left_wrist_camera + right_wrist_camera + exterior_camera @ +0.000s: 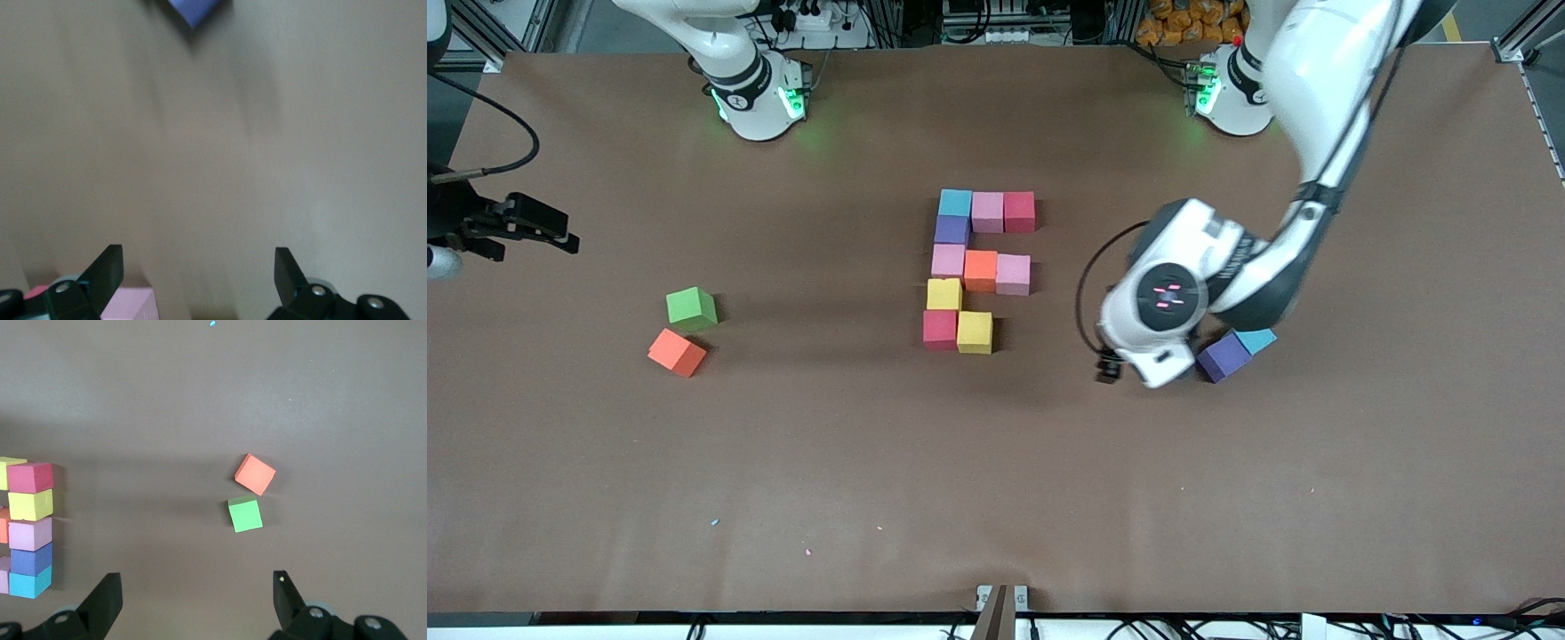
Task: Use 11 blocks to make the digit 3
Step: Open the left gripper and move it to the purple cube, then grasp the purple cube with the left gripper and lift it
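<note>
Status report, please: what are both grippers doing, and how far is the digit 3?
Left gripper open, empty, over table near purple block. Right gripper open, waiting at table's edge. Digit 3 has ten blocks; bottom row lacks one. Nothing blocking.

The left arm [1209, 284] partly hides the purple block [1224, 356].

Left arm: reaches from its base down over the counter [996, 498], wrist bent low.
Left end effector [199, 268]: fingers spread wide, nothing between them.
Right arm: waits, drawn aside at its end of the counter.
Right end effector [197, 590]: fingers spread wide, holding nothing.
</note>
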Robot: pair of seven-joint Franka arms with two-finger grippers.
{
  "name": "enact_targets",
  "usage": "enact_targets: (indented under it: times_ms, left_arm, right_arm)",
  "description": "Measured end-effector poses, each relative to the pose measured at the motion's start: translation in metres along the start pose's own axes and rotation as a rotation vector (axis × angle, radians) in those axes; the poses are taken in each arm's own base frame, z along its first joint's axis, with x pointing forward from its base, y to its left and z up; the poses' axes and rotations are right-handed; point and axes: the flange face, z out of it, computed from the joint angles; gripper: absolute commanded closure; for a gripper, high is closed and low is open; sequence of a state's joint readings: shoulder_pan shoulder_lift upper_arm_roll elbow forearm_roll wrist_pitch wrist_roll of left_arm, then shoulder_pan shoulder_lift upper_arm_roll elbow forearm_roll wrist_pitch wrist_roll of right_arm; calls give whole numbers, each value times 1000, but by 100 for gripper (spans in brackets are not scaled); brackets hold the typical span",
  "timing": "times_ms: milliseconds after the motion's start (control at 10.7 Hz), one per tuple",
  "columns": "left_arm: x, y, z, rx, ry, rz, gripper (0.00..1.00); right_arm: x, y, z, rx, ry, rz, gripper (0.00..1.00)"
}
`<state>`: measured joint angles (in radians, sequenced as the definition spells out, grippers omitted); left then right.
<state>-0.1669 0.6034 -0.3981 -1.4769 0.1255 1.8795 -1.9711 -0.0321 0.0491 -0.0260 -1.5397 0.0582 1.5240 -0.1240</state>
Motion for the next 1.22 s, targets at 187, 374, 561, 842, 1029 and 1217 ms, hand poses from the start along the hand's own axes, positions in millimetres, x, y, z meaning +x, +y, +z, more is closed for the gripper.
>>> enact_targets:
  times_ms: [187,374,561,842,1029,1217]
  left_arm:
    - [70,-7,-3,23,8,-103,0]
    - [143,-7,-4,40,-26,-231,0]
    - [195,-2,0,18,-56,-318,0]
    - [207,13,36,-34,-88,-414,0]
    - [201,18,71,-4,-65,-442,0]
    - [200,17,93,28,-49,-446,0]
  right_arm:
    - [-1,1,-3,-1,5,2,0]
    - [-2,1,-5,-1,9,2,0]
    - [-2,2,-4,-6,8,4,0]
    - [-1,3,-3,-10,6,5,0]
    - [1,6,1,-9,-1,9,0]
    - [2,9,1,-11,0,14,0]
